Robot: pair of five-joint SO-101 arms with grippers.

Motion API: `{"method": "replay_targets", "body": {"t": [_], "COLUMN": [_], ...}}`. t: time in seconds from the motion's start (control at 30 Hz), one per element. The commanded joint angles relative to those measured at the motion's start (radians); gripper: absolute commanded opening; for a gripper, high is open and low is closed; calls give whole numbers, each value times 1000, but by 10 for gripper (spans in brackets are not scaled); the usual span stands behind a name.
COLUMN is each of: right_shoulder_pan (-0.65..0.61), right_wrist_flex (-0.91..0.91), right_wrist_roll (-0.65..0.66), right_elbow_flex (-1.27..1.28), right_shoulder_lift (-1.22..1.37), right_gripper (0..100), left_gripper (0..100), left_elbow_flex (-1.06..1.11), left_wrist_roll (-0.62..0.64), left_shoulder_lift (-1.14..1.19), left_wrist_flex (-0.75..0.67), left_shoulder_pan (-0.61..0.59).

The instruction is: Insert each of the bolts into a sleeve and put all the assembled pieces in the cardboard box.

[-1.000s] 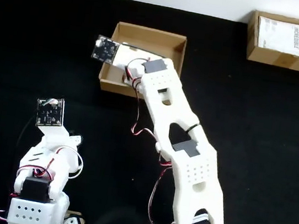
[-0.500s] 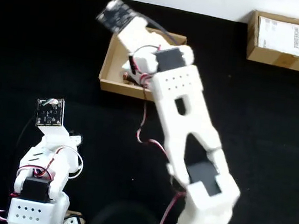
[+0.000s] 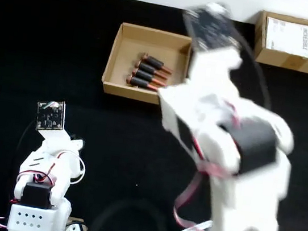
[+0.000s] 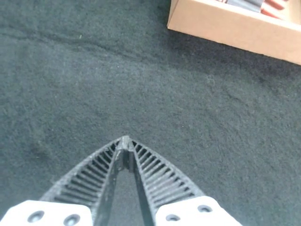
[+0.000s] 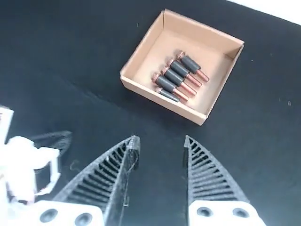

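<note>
While the pieces [image 3: 147, 71] lie side by side in the box [image 3: 111, 63], long axes slanting across it, the right pincer [image 5: 161, 139] hangs high, apart and empty, box ahead of it; the left pincer [image 4: 124, 141] is together over the worktop [image 4: 70, 70], box also ahead

Black cloth [image 3: 50, 38] is lying flat around the open-topped cardboard box [image 3: 111, 58]. The right arm [image 3: 220, 136] is looming over its right wall.

Print on paper sheet [image 3: 298, 38] unreadable
</note>
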Motion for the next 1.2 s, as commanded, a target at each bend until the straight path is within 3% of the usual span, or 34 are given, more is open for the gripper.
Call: {"method": "replay_targets", "body": {"t": [0.0,0.23,0.47,0.67,0.97,1.17], "right_shoulder_pan": [-33,-24,234,348,387,387], "right_wrist_flex": [12,-59,-579,-881,-858,-656], "right_wrist_roll": [-34,-34,-28,236,269,267], "right_elbow_flex": [232,869,1495,1940,2216,2236], "right_shoulder_lift": [-263,-727,-972,-1024,-1130,-1244], "right_gripper": [134,134,134,134,129,12], "left_gripper": [8,8,9,9,9,9], "left_elbow_flex": [16,16,16,16,16,16], "left_wrist_roll": [8,8,9,12,12,12], "left_shoulder_lift": [-5,-5,-5,-5,-7,-7], "left_wrist_flex": [-12,29,118,324,342,342], "left_shoulder_pan": [-12,-12,-5,-12,-12,-12]}}
